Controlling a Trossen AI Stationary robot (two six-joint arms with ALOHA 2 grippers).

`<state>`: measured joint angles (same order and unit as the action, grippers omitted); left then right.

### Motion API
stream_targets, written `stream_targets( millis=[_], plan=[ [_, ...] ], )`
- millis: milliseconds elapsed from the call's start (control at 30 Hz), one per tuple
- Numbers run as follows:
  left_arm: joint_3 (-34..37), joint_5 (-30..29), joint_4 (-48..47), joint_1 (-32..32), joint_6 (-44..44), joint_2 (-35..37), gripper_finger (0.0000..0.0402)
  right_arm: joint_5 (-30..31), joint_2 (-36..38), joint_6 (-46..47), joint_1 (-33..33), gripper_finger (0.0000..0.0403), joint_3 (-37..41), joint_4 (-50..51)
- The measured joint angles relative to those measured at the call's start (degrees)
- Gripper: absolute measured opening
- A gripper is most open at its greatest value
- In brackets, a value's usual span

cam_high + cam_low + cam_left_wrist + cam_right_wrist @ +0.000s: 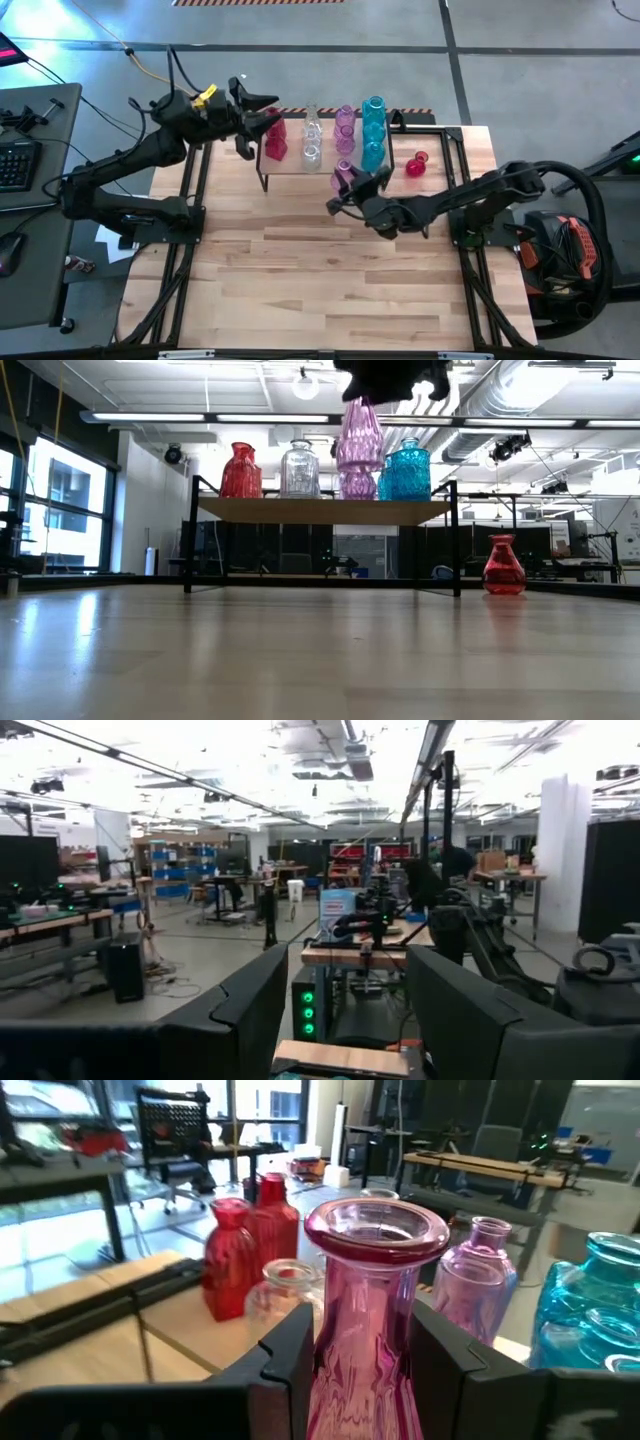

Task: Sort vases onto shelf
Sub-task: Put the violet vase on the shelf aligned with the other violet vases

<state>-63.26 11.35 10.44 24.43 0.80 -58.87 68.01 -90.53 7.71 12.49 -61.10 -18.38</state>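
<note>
The shelf (290, 178) stands at the table's far middle. On it are red vases (275, 140), clear vases (312, 135), pink-purple vases (345, 122) and teal vases (374, 130). My right gripper (345, 188) is shut on a pink-purple vase (365, 1330) and holds it over the shelf's near edge. Another red vase (417, 165) stands on its base on the table, right of the shelf. My left gripper (255, 105) is open and raised beyond the shelf's far left corner, with nothing between its fingers (240, 1010). My right gripper pinches the pink-purple vase between its two fingers (285, 1370), on the neck (360, 1320) just below the flared rim (375, 1230). The fingers come about level from the table's right. The vase hangs upright, lifted clear above the shelf top (325, 510).
Bare wooden table (330, 280) stretches from the shelf to the near edge. Black frame rails (190, 200) run along both sides of the table. A desk with a keyboard (15, 160) stands off to the left.
</note>
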Motion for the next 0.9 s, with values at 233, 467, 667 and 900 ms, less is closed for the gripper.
stream_targets(
  millis=[233,467,667,900],
  plan=[
    [0.00,0.04,-0.37,1.04,-0.08,0.00,0.0195,-0.14,-1.36,3.54,-3.50,0.0098,0.00,0.19],
    [0.00,0.07,-0.47,2.37,-0.54,0.07,0.0194,-0.28,-1.37,9.80,-5.11,0.0098,0.02,5.01],
    [0.00,0.09,-1.27,3.25,-0.50,0.07,0.0194,0.77,-1.37,10.26,-5.18,0.0098,0.04,7.01],
    [0.00,0.07,-1.67,3.43,-0.66,0.07,0.0194,0.83,-1.39,11.07,-6.51,0.0098,0.07,8.23]
  ],
)
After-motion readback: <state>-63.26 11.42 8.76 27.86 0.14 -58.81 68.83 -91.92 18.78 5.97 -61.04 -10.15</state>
